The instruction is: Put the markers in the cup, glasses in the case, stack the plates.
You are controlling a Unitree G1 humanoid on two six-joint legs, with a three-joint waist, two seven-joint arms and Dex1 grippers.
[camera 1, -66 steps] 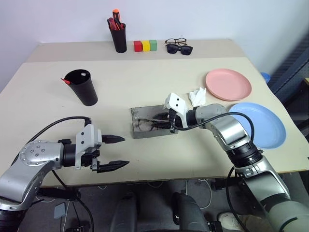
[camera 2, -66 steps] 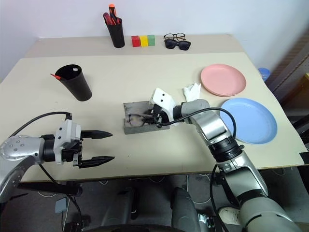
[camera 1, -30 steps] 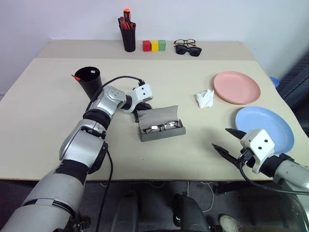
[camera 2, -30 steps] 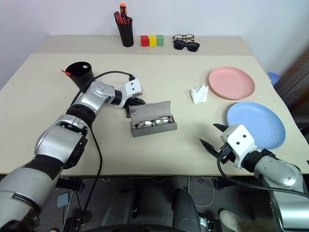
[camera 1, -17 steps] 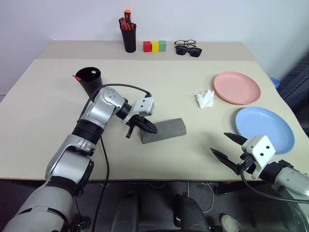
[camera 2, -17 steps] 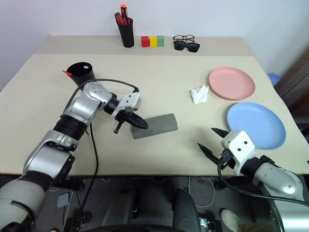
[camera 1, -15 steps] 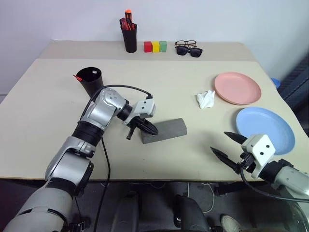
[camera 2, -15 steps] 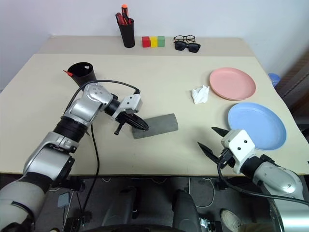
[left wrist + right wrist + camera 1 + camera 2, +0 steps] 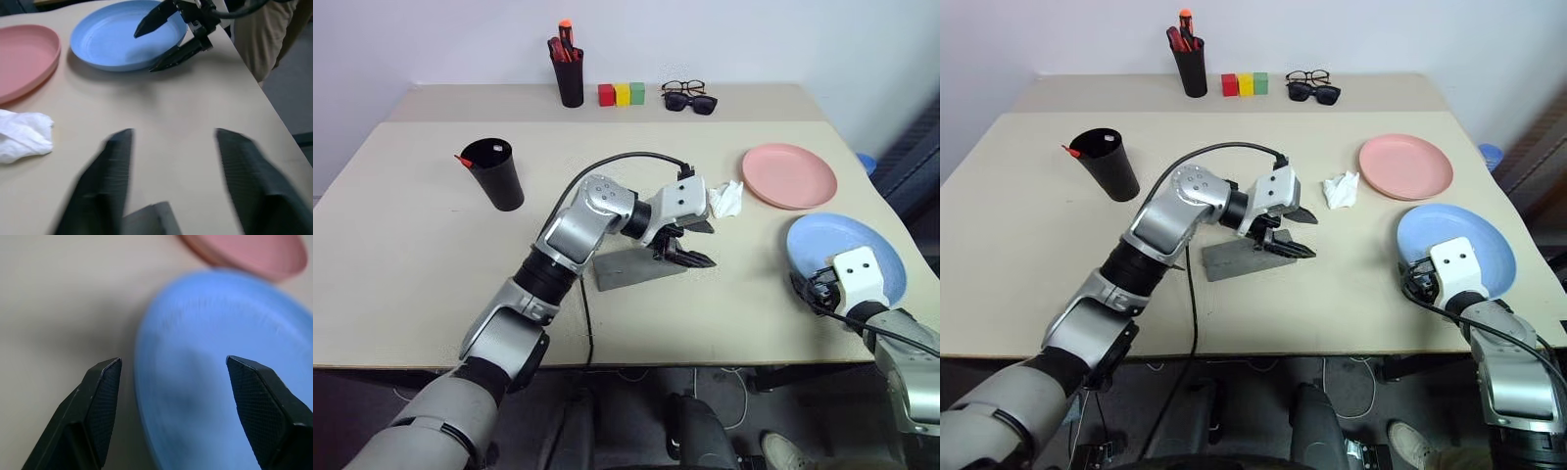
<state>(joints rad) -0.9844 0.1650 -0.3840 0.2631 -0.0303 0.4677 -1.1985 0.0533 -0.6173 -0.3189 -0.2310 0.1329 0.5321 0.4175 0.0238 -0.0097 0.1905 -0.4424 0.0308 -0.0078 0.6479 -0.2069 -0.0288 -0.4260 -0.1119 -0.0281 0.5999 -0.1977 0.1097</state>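
The left gripper (image 9: 1299,235) hangs over the right end of the closed grey case (image 9: 1239,257), its two black fingers (image 9: 107,171) spread wide and holding nothing. Just past its tips lies a crumpled white tissue (image 9: 1340,189), with the pink plate (image 9: 1405,165) beyond that. The right gripper (image 9: 171,36) sits at the near rim of the blue plate (image 9: 1459,240), jaws wide apart and empty, one finger (image 9: 100,404) over bare table, the other over the plate. Far off behind the left arm stands the black cup (image 9: 1107,164), a red marker (image 9: 1069,151) poking over its rim.
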